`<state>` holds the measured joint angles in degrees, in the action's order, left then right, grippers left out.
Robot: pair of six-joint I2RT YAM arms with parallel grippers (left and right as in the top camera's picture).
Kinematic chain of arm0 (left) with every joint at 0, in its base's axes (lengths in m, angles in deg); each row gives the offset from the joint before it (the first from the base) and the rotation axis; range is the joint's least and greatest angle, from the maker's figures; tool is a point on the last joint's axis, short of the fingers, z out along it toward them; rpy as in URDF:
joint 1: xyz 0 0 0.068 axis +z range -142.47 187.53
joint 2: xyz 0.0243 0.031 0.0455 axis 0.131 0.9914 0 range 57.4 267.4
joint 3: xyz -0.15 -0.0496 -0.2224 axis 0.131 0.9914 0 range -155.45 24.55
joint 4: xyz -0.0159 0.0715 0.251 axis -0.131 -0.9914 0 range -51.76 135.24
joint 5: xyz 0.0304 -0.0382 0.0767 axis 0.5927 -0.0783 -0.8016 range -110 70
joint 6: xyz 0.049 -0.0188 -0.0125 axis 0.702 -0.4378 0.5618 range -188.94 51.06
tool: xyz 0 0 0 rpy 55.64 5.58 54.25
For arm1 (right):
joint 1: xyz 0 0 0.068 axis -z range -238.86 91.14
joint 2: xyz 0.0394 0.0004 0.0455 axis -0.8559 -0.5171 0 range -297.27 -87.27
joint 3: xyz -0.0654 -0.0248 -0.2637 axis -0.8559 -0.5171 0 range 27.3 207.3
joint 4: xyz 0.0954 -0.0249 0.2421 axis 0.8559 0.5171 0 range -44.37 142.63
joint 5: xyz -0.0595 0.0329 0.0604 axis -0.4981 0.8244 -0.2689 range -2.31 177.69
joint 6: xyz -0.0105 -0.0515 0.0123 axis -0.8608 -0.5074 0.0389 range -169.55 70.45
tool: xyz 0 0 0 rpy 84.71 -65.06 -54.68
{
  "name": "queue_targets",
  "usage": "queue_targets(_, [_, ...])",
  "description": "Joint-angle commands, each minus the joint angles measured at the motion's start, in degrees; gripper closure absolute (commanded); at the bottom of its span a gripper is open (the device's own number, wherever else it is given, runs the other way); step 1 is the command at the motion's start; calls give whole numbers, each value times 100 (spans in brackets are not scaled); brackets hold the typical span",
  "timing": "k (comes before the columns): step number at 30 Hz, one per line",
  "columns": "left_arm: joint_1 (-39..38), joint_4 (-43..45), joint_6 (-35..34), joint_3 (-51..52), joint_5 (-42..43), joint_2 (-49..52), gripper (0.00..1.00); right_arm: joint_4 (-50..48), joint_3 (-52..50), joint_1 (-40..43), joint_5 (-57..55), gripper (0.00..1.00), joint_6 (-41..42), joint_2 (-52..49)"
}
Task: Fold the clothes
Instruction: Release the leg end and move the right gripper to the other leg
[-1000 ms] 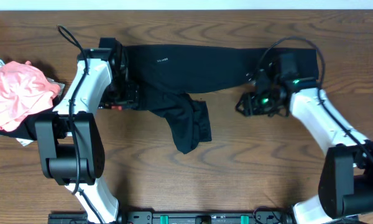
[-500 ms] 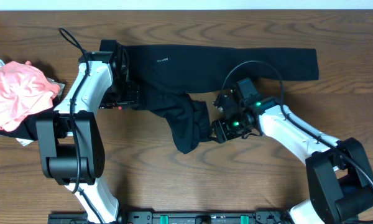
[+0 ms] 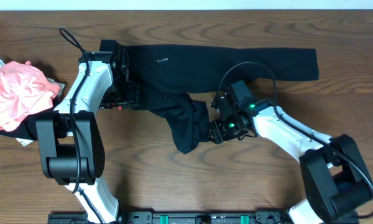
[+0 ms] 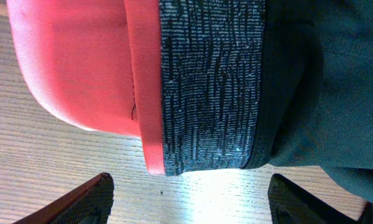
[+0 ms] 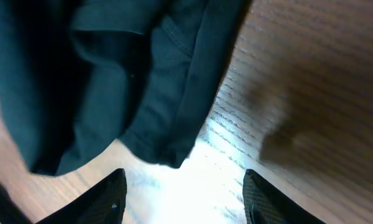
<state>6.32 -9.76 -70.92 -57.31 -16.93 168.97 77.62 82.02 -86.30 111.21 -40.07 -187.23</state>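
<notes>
- Two narrow legs on one pair of black leggings (image 3: pixel 224 65), spread over the far half of the table (image 3: pixel 174 186), a little over half as wide as it.
- Straight leg (image 3: pixel 267 62) lies flat along the far edge, its cuff at the right, squared off.
- Other leg (image 3: pixel 189 127) bends toward the near side at mid-table, crumpled and doubled over itself in a thick lump.
- Waistband (image 4: pixel 205 87) is at the left end: heathered grey knit with a fine speckled weave, matte.
- Trim (image 4: pixel 143 93) on the waistband is a bright coral-red strip, smooth, with coral lining showing beside it.
- Small white logo (image 3: pixel 163 60) sits on the black cloth near the waist.
- Fabric looks thin, stretchy and soft, and the right wrist view shows loose folds and a stitched hem.
- Left gripper (image 4: pixel 189 196) is at the waistband end, jaws wide apart, dark fingertips on either side of bare wood, and the waistband lies just ahead of them, not pinched.
- Right gripper (image 5: pixel 186 193) is just beside the crumpled leg's right side, jaws apart, and the hem sits just ahead of the tips with nothing clamped.
- Table is brown wood with a strong wavy grain.
- Pink cloth (image 3: pixel 15 93) lies bunched at the far left, well apart from the leggings.
</notes>
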Motion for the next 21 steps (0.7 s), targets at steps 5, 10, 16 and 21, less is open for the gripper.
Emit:
queue_targets(5, [22,7,-92,28,42,74,20,-317,-39,-293,85,41,485,-424])
queue_targets(10, [22,7,-90,28,42,74,20,-372,-39,-304,85,47,535,-511])
queue_targets(16, [22,7,-92,28,42,74,20,-369,-39,-304,83,79,538,-511])
queue_targets(21, [22,7,-90,28,42,74,20,-372,-39,-306,66,99,584,-511])
